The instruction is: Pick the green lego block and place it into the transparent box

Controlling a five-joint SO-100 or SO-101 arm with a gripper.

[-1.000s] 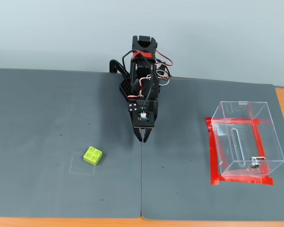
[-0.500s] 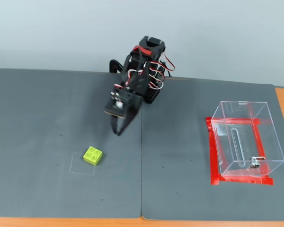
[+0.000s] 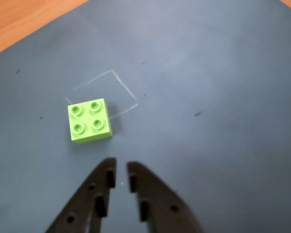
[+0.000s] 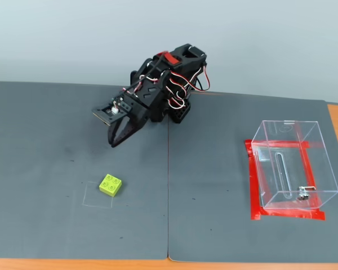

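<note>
The green lego block point(image 3: 89, 120) lies on the dark mat, studs up, at the corner of a faint drawn square; in the fixed view it point(image 4: 111, 184) sits left of the middle near the front. My gripper point(image 3: 121, 171) hangs above the mat, apart from the block, which lies ahead and to the left of its tips in the wrist view. Its jaws stand nearly together with a narrow gap and hold nothing. In the fixed view the gripper point(image 4: 114, 142) points down, behind the block. The transparent box point(image 4: 291, 166), red tape around its base, stands at the right and is empty.
Two dark grey mats point(image 4: 214, 225) cover the table, joined along a seam down the middle. Orange wood point(image 3: 19, 19) shows at the mat's edges. The arm's base point(image 4: 177, 73) with red and white wires stands at the back centre.
</note>
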